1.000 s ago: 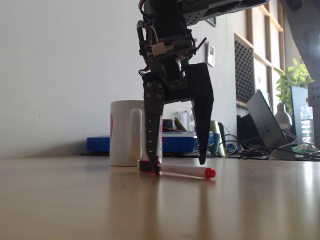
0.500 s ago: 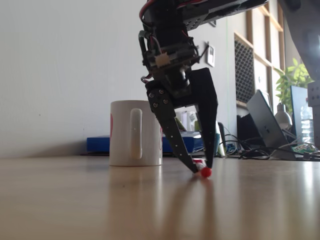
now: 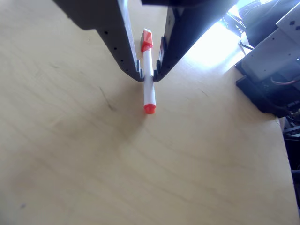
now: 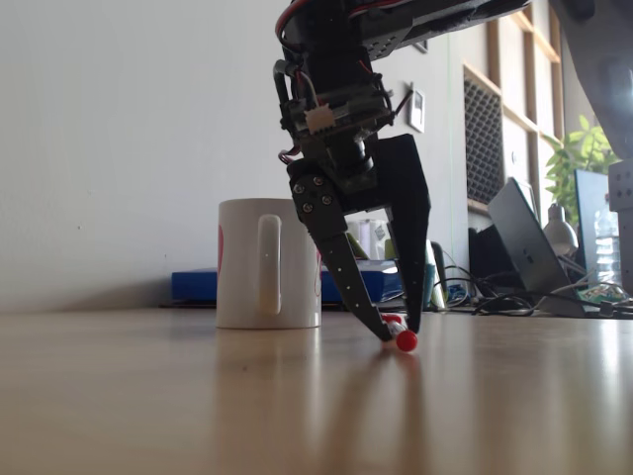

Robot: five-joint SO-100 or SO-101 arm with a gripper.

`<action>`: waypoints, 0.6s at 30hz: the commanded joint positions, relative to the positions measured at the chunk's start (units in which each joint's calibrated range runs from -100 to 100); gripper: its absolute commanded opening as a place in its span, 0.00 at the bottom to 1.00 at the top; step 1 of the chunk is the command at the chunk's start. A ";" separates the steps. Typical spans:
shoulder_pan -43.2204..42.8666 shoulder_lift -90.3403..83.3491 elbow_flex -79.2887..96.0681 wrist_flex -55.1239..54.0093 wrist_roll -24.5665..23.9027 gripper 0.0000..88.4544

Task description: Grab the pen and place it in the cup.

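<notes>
Slim white pen (image 3: pixel 148 79), red-orange cap and end plug — lying on the wooden table (image 3: pixel 93 154); pinched mid-barrel between narrowed gripper (image 3: pixel 148 75) jaws; white cup (image 4: pixel 268 263) just behind — laptop, cables beyond.

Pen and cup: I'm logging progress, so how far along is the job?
Done: the gripper has closed on the pen. In hand: the pen seems to lie on the table, not yet lifted. Left: carrying it into the cup, which stands apart.
</notes>
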 commanded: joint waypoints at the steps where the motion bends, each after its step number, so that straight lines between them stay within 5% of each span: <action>1: -0.08 -1.10 -0.37 0.17 -0.18 0.01; 18: 8.60 -21.27 -2.36 2.32 -0.02 0.01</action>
